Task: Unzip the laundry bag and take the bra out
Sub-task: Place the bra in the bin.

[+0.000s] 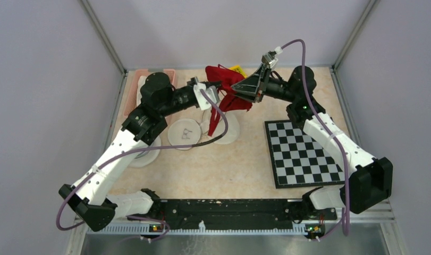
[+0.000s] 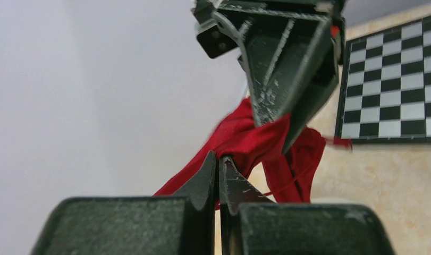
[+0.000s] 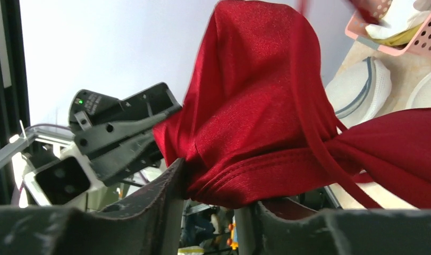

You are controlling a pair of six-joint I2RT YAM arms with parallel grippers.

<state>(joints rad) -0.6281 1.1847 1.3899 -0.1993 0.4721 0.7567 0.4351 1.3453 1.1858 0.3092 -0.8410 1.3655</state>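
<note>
Dark, scuffed fingers of the left gripper [image 2: 219, 159] are seen closest in the left wrist view. They are pressed flat together, and a fold of the shiny red satin bra [image 2: 255, 141] is pinched at their tips. Just beyond, the right gripper [image 2: 274, 132] is seen from the front, its jaws spread in a narrow V across the same red cloth.

That gap is confirmed in the right wrist view: the right fingers [image 3: 168, 196] stand apart and the bra's band is draped over them. Clutter is seen through the space beneath, so nothing is clamped there. This view shows a white round laundry bag edged by a grey zip [image 3: 362, 90], lying on the table beside a pink perforated plastic basket [image 3: 399, 32].

Only the top view shows the whole layout. The bra is held up off the beige tabletop [image 1: 239, 164] at the far middle, between the two grippers. Its straps hang down over white round pads [image 1: 184, 133], and a black-and-white checkerboard [image 1: 303, 154] lies to the near right.
</note>
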